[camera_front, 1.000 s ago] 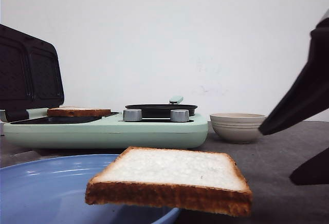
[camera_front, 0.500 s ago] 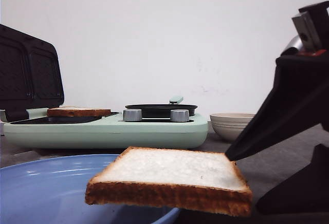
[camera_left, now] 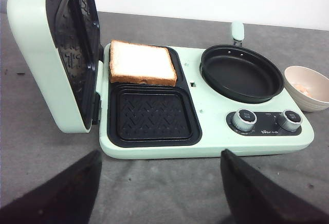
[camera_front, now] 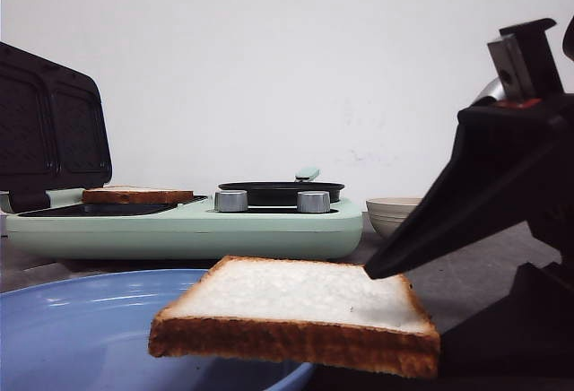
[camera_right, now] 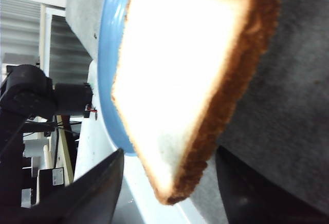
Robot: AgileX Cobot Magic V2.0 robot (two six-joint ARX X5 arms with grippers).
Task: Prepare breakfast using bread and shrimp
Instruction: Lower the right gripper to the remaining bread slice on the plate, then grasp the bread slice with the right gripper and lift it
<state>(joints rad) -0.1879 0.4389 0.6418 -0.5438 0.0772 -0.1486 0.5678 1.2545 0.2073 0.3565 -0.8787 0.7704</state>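
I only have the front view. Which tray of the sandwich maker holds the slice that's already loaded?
Observer: The left wrist view shows the loaded slice in the far tray. The near tray is bare.
Operator: Anything cooking or prepped yet?
Observer: The pan is empty. The bowl holds pale pinkish pieces.
Operator: And my grab up front?
Observer: In the right wrist view, the plate slice overhangs the plate rim, between the fingers of the open right claw.

Right tool [camera_front: 408, 306]: matte black wedge fingers under a grey metal bracket.
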